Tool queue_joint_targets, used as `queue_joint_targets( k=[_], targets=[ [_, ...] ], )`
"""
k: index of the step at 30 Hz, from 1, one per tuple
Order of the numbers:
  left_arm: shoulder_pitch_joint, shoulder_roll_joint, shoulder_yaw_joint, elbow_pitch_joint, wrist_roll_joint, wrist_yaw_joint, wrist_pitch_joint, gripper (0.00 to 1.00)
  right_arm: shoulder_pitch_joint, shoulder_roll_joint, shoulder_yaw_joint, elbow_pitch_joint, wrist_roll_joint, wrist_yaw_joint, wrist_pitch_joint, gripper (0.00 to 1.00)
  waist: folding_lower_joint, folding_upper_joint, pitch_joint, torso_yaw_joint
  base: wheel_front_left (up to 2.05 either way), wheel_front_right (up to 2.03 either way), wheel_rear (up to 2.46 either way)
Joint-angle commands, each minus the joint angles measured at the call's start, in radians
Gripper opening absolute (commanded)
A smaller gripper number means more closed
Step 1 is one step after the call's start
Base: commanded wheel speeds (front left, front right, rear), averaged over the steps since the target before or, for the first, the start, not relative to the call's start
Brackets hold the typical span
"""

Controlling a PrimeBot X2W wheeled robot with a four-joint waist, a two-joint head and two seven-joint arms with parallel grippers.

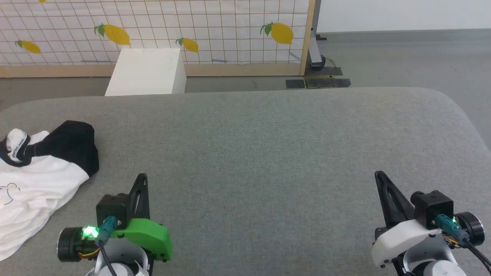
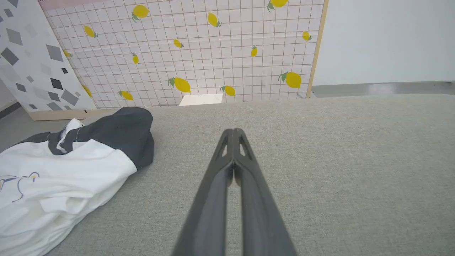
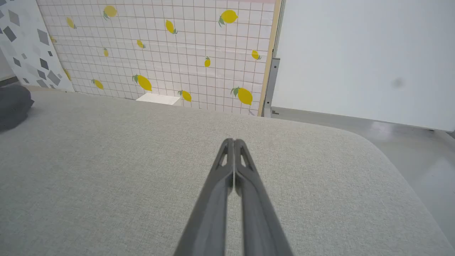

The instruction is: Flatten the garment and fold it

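Left fingers (image 1: 143,182) (image 2: 224,170): pressed together, nothing between them. They hang well above bare bench (image 1: 249,153), tips pointing at the far edge.
Right fingers (image 1: 383,188) (image 3: 224,177): same, together and empty, over bare bench near its rounded right corner.

Shirt (image 1: 38,180) (image 2: 71,170): crumpled heap on the bench, off to the left of the left fingers, near them but not touching. Partly cut off by the frame edge in the head and left wrist views. White body lies bunched, in folds. Black sleeve (image 1: 73,145) (image 2: 124,131) is piled on the side ahead-left of the left tips and is the part closest to them. Black neckband (image 1: 5,155) sits further left, with the inside label showing. Part of a line-drawn print (image 1: 7,191) shows on the white, too cropped to make out.
From the right fingers the shirt is well apart, far left; right wrist view catches just a dark bit of sleeve (image 3: 12,106) at its left edge.

Past the bench's far edge, ahead of the left fingers: white box (image 1: 147,71) on the floor (image 1: 402,57). Behind it a tiled lemon panel (image 1: 230,30).
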Motion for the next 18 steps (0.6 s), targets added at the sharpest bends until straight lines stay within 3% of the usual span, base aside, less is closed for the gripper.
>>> queue_joint_targets(
  k=[1, 18],
  targets=[
    [0.011, -0.004, 0.002, -0.003, 0.010, 0.006, 0.001, 0.00, -0.015, 0.001, 0.001, -0.005, -0.005, -0.002, 0.000, 0.00, 0.0000, 0.0115, 0.000, 0.000, 0.00, 0.00, 0.00],
    [0.011, -0.004, 0.002, -0.003, 0.010, 0.006, 0.001, 0.00, -0.015, 0.001, 0.001, -0.005, -0.005, -0.002, 0.000, 0.00, 0.0000, 0.0115, 0.000, 0.000, 0.00, 0.00, 0.00]
  ],
)
